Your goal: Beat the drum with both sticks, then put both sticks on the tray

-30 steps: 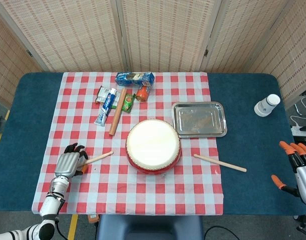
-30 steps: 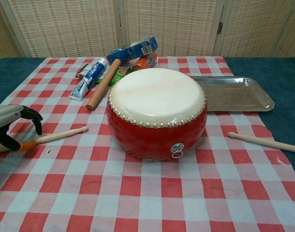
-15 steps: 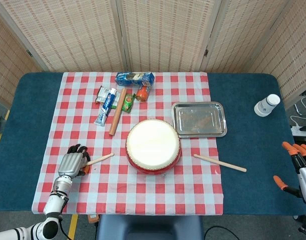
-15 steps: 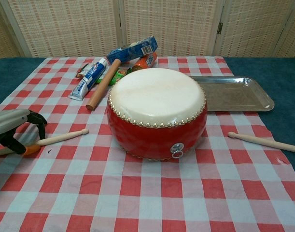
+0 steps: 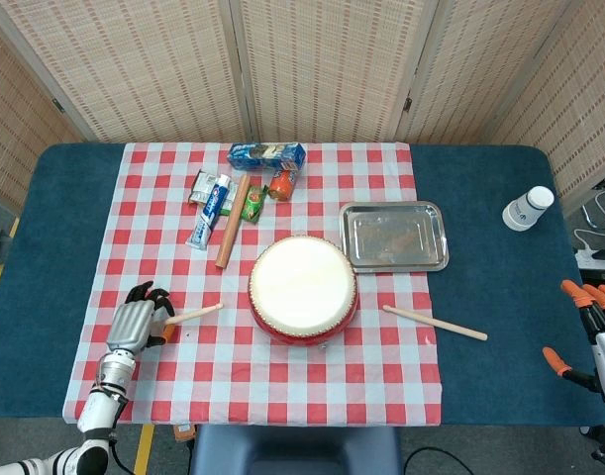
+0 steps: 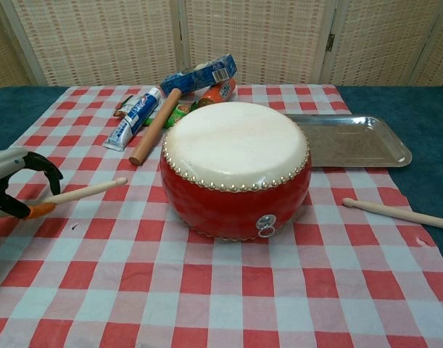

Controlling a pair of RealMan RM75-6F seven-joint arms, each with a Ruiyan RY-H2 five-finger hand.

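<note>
The red drum with its pale skin stands in the middle of the checked cloth. To its right behind lies the steel tray, also in the chest view, with nothing on it. My left hand grips one wooden stick near its middle, left of the drum. In the chest view that stick slants up off the cloth from my left hand. The other stick lies flat on the cloth, right of the drum. My right hand hovers at the far right edge, fingers spread, holding nothing.
Behind the drum lie a toothpaste tube, a wooden rolling pin, a blue box, and small orange and green packets. A white bottle stands on the blue table at the far right.
My left hand has raised the stick, so its tip now sits off the cloth. The right hand has drifted slightly toward the right edge. The other stick has not moved.
</note>
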